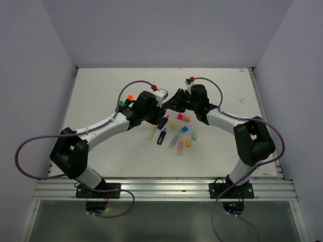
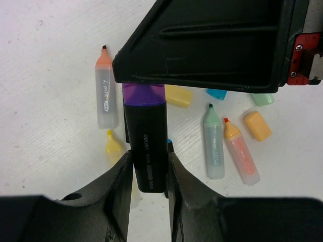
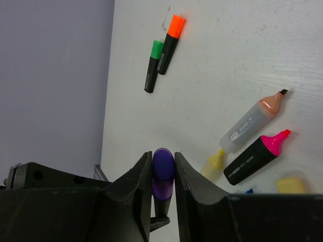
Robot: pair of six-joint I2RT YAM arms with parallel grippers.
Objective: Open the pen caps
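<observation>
Mostly done: peach pen (image 2: 105, 96), mint pen (image 2: 214, 146) and others lay uncapped on the table (image 2: 50, 50), with loose caps like the yellow cap (image 2: 177, 96) nearby. Green-capped pen (image 3: 153, 65) and orange-capped pen (image 3: 170, 43) were untouched, side by side. Left gripper (image 2: 150, 171) clamped the purple pen (image 2: 146, 146) by its body; right gripper (image 3: 162, 161) pinched its purple cap (image 3: 163, 174), not yet off.

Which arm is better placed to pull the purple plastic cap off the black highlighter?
Right. The right gripper clamps the purple plastic cap; the left gripper only holds the black highlighter body.
</observation>
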